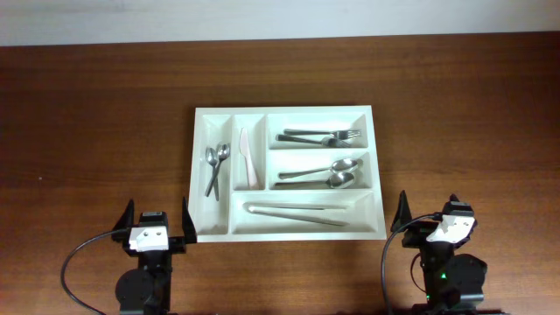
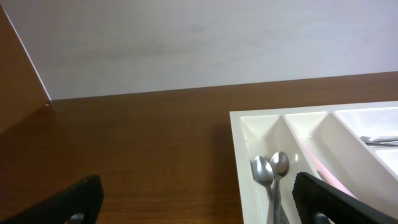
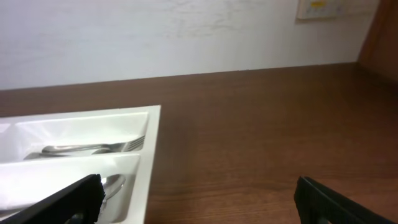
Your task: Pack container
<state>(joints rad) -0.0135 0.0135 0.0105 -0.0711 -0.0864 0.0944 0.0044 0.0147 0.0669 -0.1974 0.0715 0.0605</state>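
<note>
- The left gripper (image 1: 157,210) sits at the near edge of the table (image 1: 87,131) with its jaws spread wide and nothing in them. In its wrist cam the black fingers (image 2: 68,202) frame bare wood plus a corner of the tray.
- Same deal for the right gripper (image 1: 429,210): wide open and empty.
- The container (image 1: 284,111) is a white five-slot cutlery tray in the middle of the table. It's just beyond the two grippers, and each one is close to a near corner of it.
- Count in the narrow slots: two small spoons (image 1: 214,162) in the far-left one and one white knife (image 1: 248,157) in the next.
- Count in the wide slots:
  - Far slot: two forks (image 1: 319,136), I think. They overlap, so it's hard to be sure.
  - Middle slot: two big spoons (image 1: 319,172).
  - Near slot: one pair of tongs (image 1: 297,213) lying lengthwise.
- Around it there's a black cable (image 1: 83,258) looping off the left arm's base and a white wall (image 2: 186,43) behind the table. A wall plate (image 3: 320,7) shows in the top corner of the right wrist cam.
- In both wrist cams, one finger cuts across the tray and hides part of a slot.
</note>
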